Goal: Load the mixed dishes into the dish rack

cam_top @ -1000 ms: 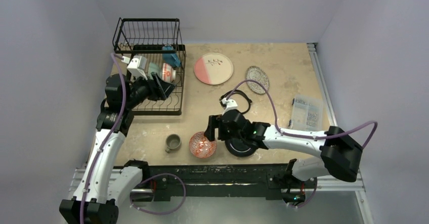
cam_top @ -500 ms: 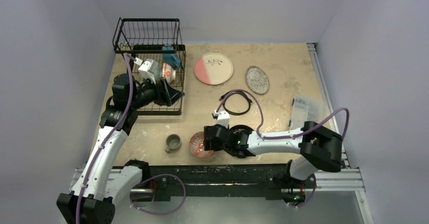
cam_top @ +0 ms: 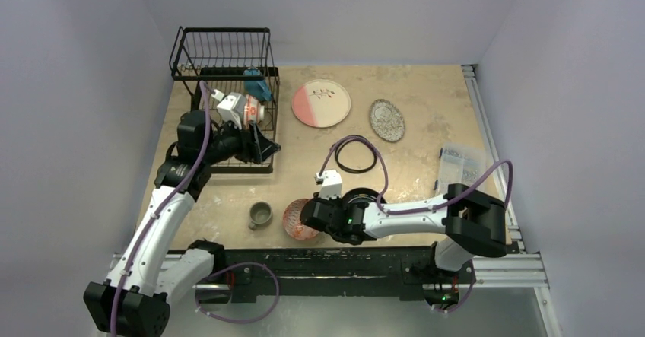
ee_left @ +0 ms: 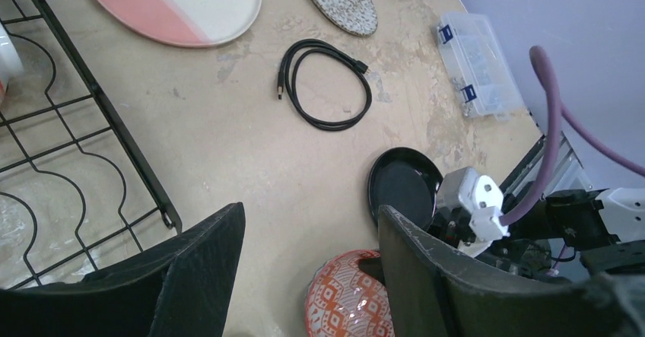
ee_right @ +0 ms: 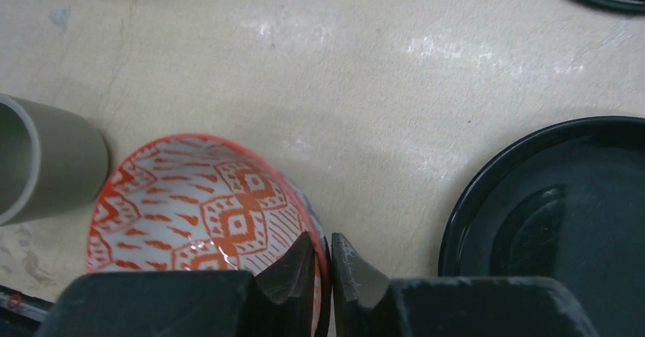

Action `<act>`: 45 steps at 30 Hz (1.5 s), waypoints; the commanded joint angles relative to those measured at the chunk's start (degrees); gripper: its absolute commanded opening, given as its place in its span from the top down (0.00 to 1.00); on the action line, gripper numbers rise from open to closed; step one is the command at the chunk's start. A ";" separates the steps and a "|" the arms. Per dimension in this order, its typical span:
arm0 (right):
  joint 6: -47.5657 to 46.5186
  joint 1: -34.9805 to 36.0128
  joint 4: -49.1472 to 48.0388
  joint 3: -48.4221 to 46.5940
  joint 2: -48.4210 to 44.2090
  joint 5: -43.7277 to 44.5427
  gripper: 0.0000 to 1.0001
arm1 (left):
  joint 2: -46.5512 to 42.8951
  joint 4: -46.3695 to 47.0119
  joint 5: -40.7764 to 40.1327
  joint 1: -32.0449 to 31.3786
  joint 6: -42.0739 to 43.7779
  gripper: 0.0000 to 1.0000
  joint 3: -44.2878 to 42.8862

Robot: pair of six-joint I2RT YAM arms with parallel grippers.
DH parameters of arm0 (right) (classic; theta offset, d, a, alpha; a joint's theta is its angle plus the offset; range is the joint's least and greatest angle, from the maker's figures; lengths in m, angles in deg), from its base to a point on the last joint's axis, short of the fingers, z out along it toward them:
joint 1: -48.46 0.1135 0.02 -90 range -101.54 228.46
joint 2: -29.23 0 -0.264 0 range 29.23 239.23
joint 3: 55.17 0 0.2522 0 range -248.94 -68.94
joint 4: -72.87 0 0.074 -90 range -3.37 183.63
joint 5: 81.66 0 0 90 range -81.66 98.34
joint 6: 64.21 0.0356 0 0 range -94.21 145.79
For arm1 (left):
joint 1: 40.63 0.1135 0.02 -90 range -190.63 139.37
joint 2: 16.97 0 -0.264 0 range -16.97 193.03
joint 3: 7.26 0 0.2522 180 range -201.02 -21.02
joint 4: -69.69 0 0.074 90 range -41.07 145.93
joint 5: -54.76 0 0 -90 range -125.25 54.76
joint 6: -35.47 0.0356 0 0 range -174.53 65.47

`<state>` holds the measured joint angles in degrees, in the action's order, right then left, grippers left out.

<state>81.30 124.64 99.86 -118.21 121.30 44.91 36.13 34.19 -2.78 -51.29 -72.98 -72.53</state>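
Observation:
The red-patterned bowl (cam_top: 297, 220) (ee_right: 190, 200) sits near the table's front edge. My right gripper (cam_top: 310, 215) (ee_right: 321, 240) is shut on its right rim, one finger inside and one outside. The black plate (cam_top: 368, 198) (ee_right: 563, 200) lies just right of the bowl, partly under the right arm. A small grey cup (cam_top: 260, 215) (ee_right: 42, 158) stands left of the bowl. The black wire dish rack (cam_top: 224, 71) holds a white, orange-patterned bowl and a blue cup (cam_top: 257, 92). My left gripper (cam_top: 262, 148) (ee_left: 312, 211) hangs open and empty over the rack's right edge.
A pink-and-white plate (cam_top: 321, 103) and a speckled grey plate (cam_top: 386, 119) lie at the back of the table. A black coiled cable (cam_top: 356, 154) rests mid-table and a clear parts box (cam_top: 462, 168) at the right. The red-patterned bowl (ee_left: 350, 295) shows below the left fingers.
My right arm has come down a little, and its jaws have shut on the bowl's rim. The left gripper has drifted right over the rack, still open.

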 commanded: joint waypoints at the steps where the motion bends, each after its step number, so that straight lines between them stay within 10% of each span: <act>1: 0.08 0.10 0.45 0.27 -6.22 5.62 0.91 | -0.19 -0.34 -1.87 -2.69 3.44 0.37 -1.10; 10: -5.02 -0.36 -4.37 8.58 -21.71 2.61 1.00 | -0.93 -1.71 -3.19 -11.92 8.97 0.37 -1.40; 24: -3.78 -6.28 -4.64 20.69 -42.33 -1.02 1.00 | -1.82 -2.35 -13.21 -44.37 8.83 0.38 2.34; 34: -6.01 -10.22 -6.84 21.74 -43.83 -5.69 1.00 | 14.01 -15.13 -53.28 -74.70 25.96 0.34 -9.22; 45: -6.29 -10.44 -6.72 22.30 -46.44 -7.34 1.00 | 34.68 -21.17 -63.40 -79.71 36.30 0.35 -17.46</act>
<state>75.03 114.44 97.74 -95.50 77.24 38.03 66.99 15.96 -57.18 -129.84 -42.21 -86.54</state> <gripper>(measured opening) 0.070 0.655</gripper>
